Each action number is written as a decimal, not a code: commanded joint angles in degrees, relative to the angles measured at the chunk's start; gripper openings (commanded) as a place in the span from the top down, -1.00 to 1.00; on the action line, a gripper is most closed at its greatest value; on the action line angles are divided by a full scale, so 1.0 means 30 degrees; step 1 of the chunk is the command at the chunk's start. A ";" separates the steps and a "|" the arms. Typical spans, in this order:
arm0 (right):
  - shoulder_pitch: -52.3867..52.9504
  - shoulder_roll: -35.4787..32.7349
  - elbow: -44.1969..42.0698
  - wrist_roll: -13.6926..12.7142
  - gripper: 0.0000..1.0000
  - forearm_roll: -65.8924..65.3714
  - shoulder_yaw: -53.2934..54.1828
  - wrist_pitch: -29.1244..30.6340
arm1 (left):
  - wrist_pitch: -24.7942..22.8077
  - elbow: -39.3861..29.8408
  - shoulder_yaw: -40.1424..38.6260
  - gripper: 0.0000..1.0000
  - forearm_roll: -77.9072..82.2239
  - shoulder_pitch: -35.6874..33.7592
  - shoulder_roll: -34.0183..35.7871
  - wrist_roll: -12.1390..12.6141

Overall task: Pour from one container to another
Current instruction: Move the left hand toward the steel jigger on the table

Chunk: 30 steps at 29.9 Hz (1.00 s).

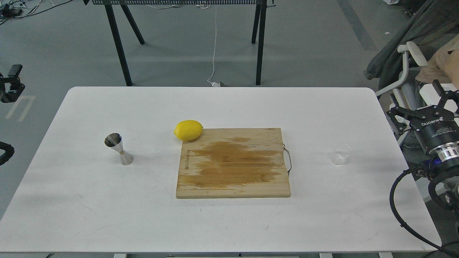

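A small clear cup point(340, 153) stands upright on the white table point(229, 222), right of the cutting board. The shiny steel jigger point(119, 149) stands upright on the table's left side, far from the cup. My right gripper point(413, 103) hovers past the table's right edge, to the right of the cup and a little further back, its fingers spread open and holding nothing. Only a dark part of my left gripper point(11, 83) shows at the left edge of the view, off the table and well away from the jigger; its fingers cannot be told apart.
A wooden cutting board point(233, 163) with a wet stain and a metal handle lies mid-table. A yellow lemon point(188, 130) rests at its back left corner. Black trestle legs point(118, 43) stand on the floor behind the table; a chair with clothes point(412, 53) is at the back right.
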 commanded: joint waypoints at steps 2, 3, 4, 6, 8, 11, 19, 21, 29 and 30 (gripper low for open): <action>-0.0057 -0.0001 -0.0017 -0.0001 -0.99 -0.0002 -0.0057 0.0000 | 0.0011 -0.3774 -0.0061 -0.99 0.4263 -0.0283 0.1934 0.0000; -0.0057 -0.0001 -0.0017 -0.0001 -0.99 -0.0031 -0.0086 0.0000 | 0.0011 -0.4856 -0.0061 -0.99 0.5957 -0.0370 0.2285 0.0000; -0.0057 -0.0001 -0.0017 -0.0001 -0.99 -0.0032 -0.0087 0.0000 | 0.0011 -0.5882 -0.0061 -0.99 0.7860 -0.0458 0.2607 0.0000; -0.0086 -0.0001 -0.0075 -0.0001 -0.99 -0.0032 -0.0087 0.0000 | 0.0011 -0.8108 -0.0003 -0.99 1.2891 -0.0459 0.3223 0.0000; -0.0087 -0.0001 -0.0105 -0.0001 -0.99 -0.0032 -0.0057 0.0000 | 0.0011 -0.9840 0.0027 -0.99 1.7614 -0.0401 0.3343 0.0000; -0.0116 -0.0001 -0.0134 -0.0001 -0.99 -0.0032 -0.0057 0.0000 | 0.0011 -1.1426 0.0057 -0.99 2.2339 -0.0080 0.3489 0.0000; -0.0292 -0.0001 -0.0193 -0.0001 -0.99 -0.0061 -0.0057 0.0000 | 0.6670 -1.3596 0.0262 -1.00 2.4871 0.4106 0.4513 0.0000; -0.0321 -0.0001 -0.0251 -0.0001 -0.99 -0.0061 -0.0086 0.0000 | 0.8572 -1.4035 0.0233 -1.00 2.4871 0.5132 0.4923 0.0000; -0.0409 0.0028 -0.0574 -0.0001 -0.99 -0.0061 -0.0116 0.0000 | 1.3294 -1.5969 -0.0002 -0.99 2.4579 0.9438 0.5014 0.0000; -0.0409 0.0028 -0.0574 -0.0001 -0.99 -0.0061 -0.0116 0.0000 | 1.3792 -1.5971 -0.0002 -0.99 2.4520 0.9878 0.4868 0.0000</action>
